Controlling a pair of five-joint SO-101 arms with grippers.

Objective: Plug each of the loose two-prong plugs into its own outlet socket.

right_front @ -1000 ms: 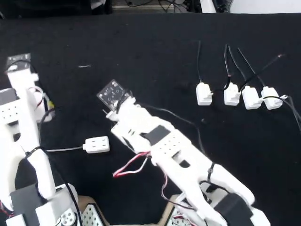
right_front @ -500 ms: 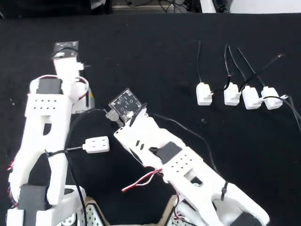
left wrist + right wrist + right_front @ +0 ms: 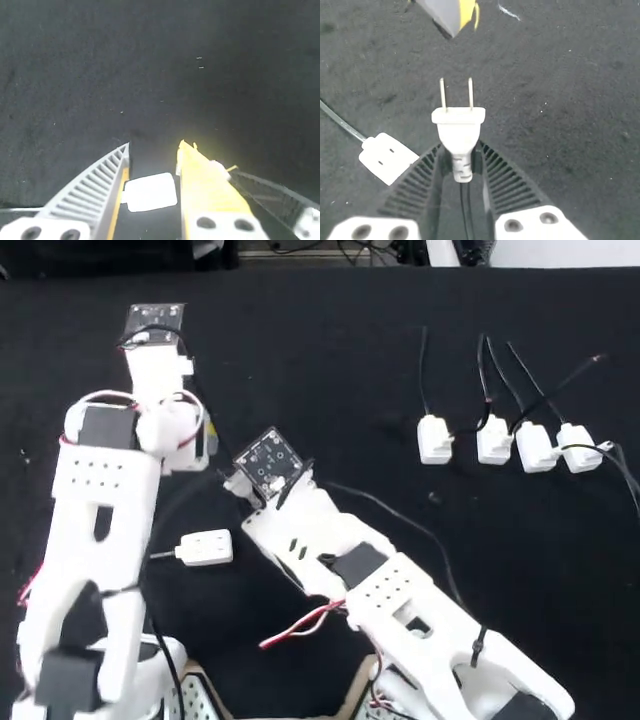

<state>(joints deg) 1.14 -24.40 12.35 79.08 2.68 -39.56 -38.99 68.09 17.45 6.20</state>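
My right gripper (image 3: 460, 146) is shut on a white two-prong plug (image 3: 458, 125), gripping its body with the prongs pointing away from the wrist. A white outlet socket (image 3: 386, 158) on a cord lies on the black table beside it, also the socket (image 3: 205, 547) between the two arms. My left gripper (image 3: 152, 146) hangs open over bare black cloth. A white rectangular patch (image 3: 150, 192) shows between its fingers near their base; what it is I cannot tell. The left gripper's grey and yellow fingertip (image 3: 454, 16) hangs just beyond the plug's prongs.
Several white plug bodies (image 3: 492, 442) on black cords lie in a row at the far right of the table (image 3: 330, 350). The held plug's black cord (image 3: 400, 518) trails right across the cloth. Red and white wires (image 3: 300, 625) hang from the right arm.
The left arm has swung from the far left edge toward the middle, ending close to the right gripper. The right arm barely moved, then held still with the plug.
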